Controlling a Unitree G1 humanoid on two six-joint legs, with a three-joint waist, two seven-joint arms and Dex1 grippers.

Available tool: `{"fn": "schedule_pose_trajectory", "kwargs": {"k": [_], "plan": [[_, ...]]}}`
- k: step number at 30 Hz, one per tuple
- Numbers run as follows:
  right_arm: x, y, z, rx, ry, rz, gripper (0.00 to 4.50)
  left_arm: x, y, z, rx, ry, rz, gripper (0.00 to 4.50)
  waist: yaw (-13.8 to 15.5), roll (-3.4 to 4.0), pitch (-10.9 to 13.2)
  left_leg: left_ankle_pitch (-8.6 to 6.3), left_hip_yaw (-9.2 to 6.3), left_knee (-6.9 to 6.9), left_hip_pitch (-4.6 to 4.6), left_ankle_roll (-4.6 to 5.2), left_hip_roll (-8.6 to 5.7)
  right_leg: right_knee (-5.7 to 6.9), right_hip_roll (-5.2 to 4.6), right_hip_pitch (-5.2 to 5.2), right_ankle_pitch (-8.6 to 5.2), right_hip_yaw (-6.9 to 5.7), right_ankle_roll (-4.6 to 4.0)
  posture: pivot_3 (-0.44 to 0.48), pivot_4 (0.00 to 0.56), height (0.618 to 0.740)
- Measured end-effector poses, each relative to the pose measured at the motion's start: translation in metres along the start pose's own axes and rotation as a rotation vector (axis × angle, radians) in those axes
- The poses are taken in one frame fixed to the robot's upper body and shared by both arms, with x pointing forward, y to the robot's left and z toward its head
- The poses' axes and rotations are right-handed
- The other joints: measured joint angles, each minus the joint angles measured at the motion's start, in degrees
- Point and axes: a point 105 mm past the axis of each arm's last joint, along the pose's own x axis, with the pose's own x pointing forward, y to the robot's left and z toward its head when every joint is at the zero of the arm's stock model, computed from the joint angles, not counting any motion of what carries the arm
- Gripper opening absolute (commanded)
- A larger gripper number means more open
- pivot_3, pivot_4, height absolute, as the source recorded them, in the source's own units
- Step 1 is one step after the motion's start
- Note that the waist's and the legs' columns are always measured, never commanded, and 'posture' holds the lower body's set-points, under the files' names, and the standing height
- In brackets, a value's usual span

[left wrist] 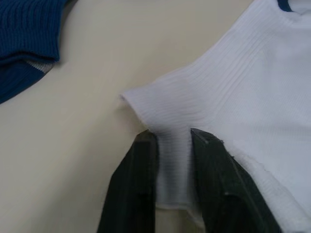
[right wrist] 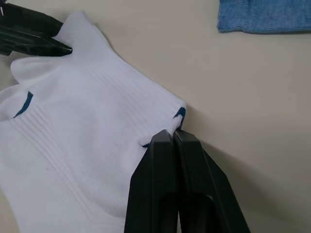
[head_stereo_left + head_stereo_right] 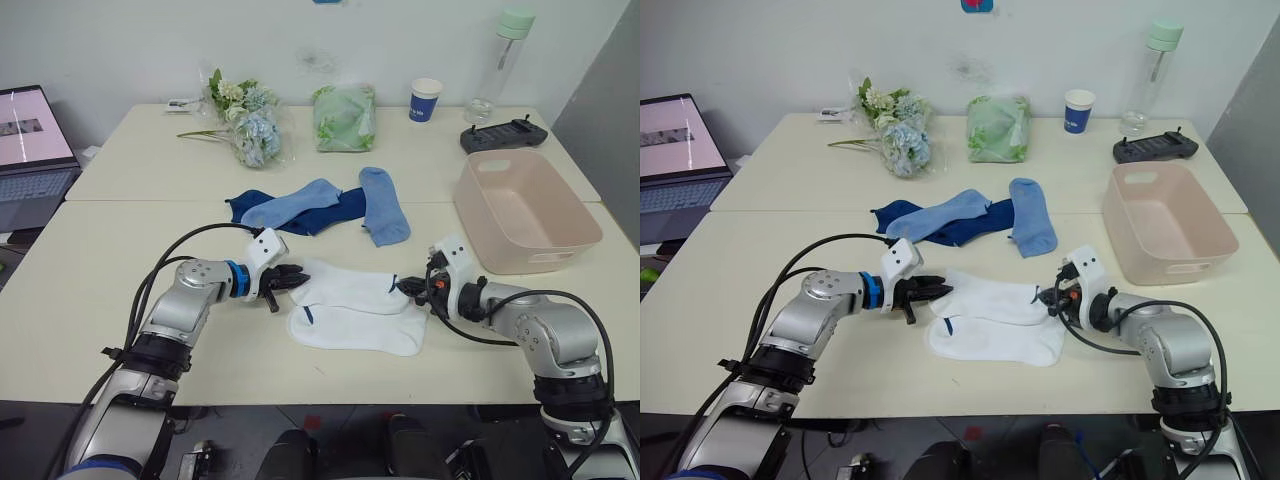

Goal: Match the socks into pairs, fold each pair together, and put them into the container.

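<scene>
Both tools meet on the upper white sock point(image 3: 352, 287): from the head camera, the left tool point(image 3: 290, 279) clamps its left end and the right tool point(image 3: 408, 288) its right end, over the lower white sock point(image 3: 360, 329) on the worktop point(image 3: 120, 240). Blue and navy socks point(image 3: 318, 207) lie beyond, the pink container point(image 3: 524, 210) to the right. Left wrist view: fingers point(image 1: 138, 184) pinch a white fold. Right wrist view: closed fingers point(image 2: 167, 179) nip the sock's edge.
</scene>
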Motion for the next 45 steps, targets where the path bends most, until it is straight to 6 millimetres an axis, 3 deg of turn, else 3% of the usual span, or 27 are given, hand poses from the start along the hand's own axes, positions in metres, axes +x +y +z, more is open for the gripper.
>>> {"fn": "schedule_pose_trajectory", "kwargs": {"k": [7, 11, 14, 18, 22, 25, 29, 35, 36, 42, 44, 45], "plan": [[0.003, -0.004, 0.009, -0.034, -0.017, -0.003, 0.00, -0.006, -0.002, -0.002, -0.044, -0.019, 0.005, 0.06, -0.1, 0.00, 0.0, 0.00, -0.01, 0.00, 0.00, 0.00, 0.01, 0.02, 0.00, -0.01, 0.00, 0.00, 0.00, 0.000, 0.150, 0.740], [0.004, -0.004, 0.021, -0.067, -0.036, 0.009, 0.00, -0.017, -0.002, 0.003, -0.107, -0.049, 0.051, 0.06, -0.1, 0.00, 0.0, 0.00, 0.00, 0.00, -0.01, 0.00, 0.04, 0.02, 0.01, -0.03, 0.00, 0.01, 0.00, 0.000, 0.150, 0.740], [0.006, -0.007, 0.034, -0.089, -0.054, 0.009, 0.00, -0.031, -0.014, 0.013, -0.172, -0.094, 0.039, 0.06, -0.3, 0.00, 0.0, 0.00, -0.01, -0.01, -0.01, 0.00, 0.04, 0.02, 0.01, -0.03, 0.00, 0.01, 0.00, 0.000, 0.150, 0.740], [0.021, -0.015, 0.062, -0.178, -0.078, -0.003, 0.00, -0.042, -0.048, 0.022, -0.332, -0.174, 0.039, 0.06, -0.7, 0.00, 0.0, 0.00, 0.01, -0.01, 0.02, 0.00, 0.10, 0.02, 0.00, -0.02, 0.00, 0.05, 0.00, 0.000, 0.150, 0.740], [0.042, -0.011, 0.086, -0.288, -0.086, 0.037, 0.00, -0.031, -0.097, 0.029, -0.513, -0.226, -0.032, 0.06, -0.9, -0.02, 0.0, 0.00, 0.00, 0.00, 0.01, 0.00, 0.11, 0.02, 0.00, -0.01, 0.00, 0.05, 0.00, 0.000, 0.150, 0.740], [0.058, -0.006, 0.094, -0.334, -0.087, 0.072, 0.00, -0.028, -0.111, 0.029, -0.592, -0.243, -0.024, 0.06, -0.8, 0.00, 0.0, 0.00, 0.04, 0.00, 0.04, -0.01, 0.08, 0.03, 0.00, 0.00, 0.00, 0.09, -0.01, 0.000, 0.150, 0.740], [0.078, -0.004, 0.089, -0.411, -0.041, 0.098, 0.00, -0.018, -0.120, 0.011, -0.697, -0.210, 0.029, 0.06, -0.7, -0.01, 0.0, 0.01, 0.03, -0.01, 0.04, -0.02, 0.07, 0.00, 0.01, 0.00, 0.00, 0.05, -0.01, 0.000, 0.150, 0.740], [0.102, 0.019, 0.075, -0.451, -0.019, 0.191, 0.00, -0.015, -0.118, 0.013, -0.737, -0.251, 0.076, 0.06, -0.4, 0.00, 0.0, 0.01, 0.03, 0.00, 0.03, -0.03, 0.07, -0.01, 0.00, -0.02, 0.00, 0.06, -0.02, 0.000, 0.150, 0.740], [0.104, 0.025, 0.076, -0.466, -0.028, 0.213, 0.47, -0.017, -0.117, 0.012, -0.737, -0.253, 0.087, 0.54, -0.5, 0.00, 0.0, 0.01, 0.04, -0.01, 0.03, -0.03, 0.07, -0.01, 0.00, -0.02, 0.00, 0.07, -0.02, 0.000, 0.150, 0.740], [0.103, 0.039, 0.081, -0.486, -0.081, 0.268, 2.50, -0.033, -0.118, 0.000, -0.697, -0.210, 0.107, 2.30, -0.3, 0.00, 0.0, 0.00, 0.03, -0.01, 0.03, -0.03, 0.06, -0.02, 0.00, -0.02, 0.00, 0.07, -0.02, 0.000, 0.150, 0.740], [0.095, 0.042, 0.089, -0.480, -0.141, 0.290, 3.09, -0.045, -0.116, -0.005, -0.644, -0.165, 0.110, 2.85, -0.2, 0.01, 0.0, 0.00, 0.03, -0.05, 0.02, -0.03, 0.07, -0.03, 0.00, -0.05, 0.00, 0.07, -0.03, 0.000, 0.150, 0.740], [0.087, 0.045, 0.093, -0.469, -0.189, 0.310, 3.10, -0.054, -0.113, -0.008, -0.610, -0.136, 0.109, 3.12, -0.1, 0.01, 0.0, 0.00, 0.00, -0.07, 0.00, -0.04, 0.09, -0.04, 0.02, -0.06, -0.01, 0.03, -0.03, 0.000, 0.150, 0.740]]}}
